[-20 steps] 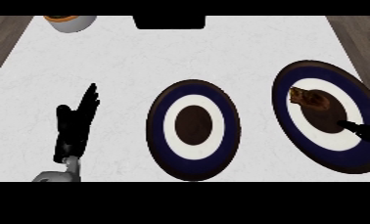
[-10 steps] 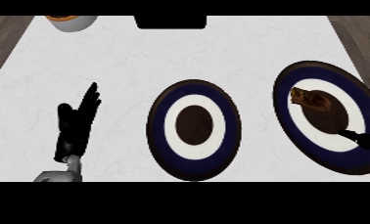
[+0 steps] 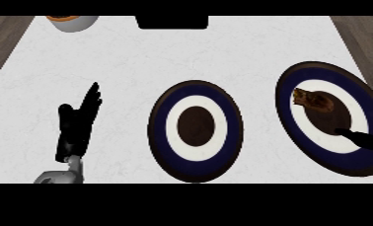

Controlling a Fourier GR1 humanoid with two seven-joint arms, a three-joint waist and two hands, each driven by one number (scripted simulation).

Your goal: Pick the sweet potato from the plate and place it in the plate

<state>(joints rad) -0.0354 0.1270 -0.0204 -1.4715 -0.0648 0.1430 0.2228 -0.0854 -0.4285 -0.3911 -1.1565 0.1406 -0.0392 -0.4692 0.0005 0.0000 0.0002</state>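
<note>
A brown sweet potato [image 3: 313, 100] lies on the upper part of the right-hand plate [image 3: 295, 72], which is dark blue with a white ring and a brown middle. A second plate [image 3: 195, 158] of the same pattern sits at the centre with nothing on it. Only a bit of my right hand [image 3: 355, 136] shows at the right edge, over the right plate's lower part, a short way below the sweet potato and apart from it. My left hand [image 3: 76, 124] rests open at the lower left, fingers up.
A pale bowl [image 3: 73, 22] with something orange in it stands at the back left. A black object [image 3: 172, 21] sits at the back centre. Wooden floor shows past the counter's left and right edges.
My right hand has come a little further in over the right plate, toward the sweet potato. The left hand, the plates and the sweet potato have not moved.
</note>
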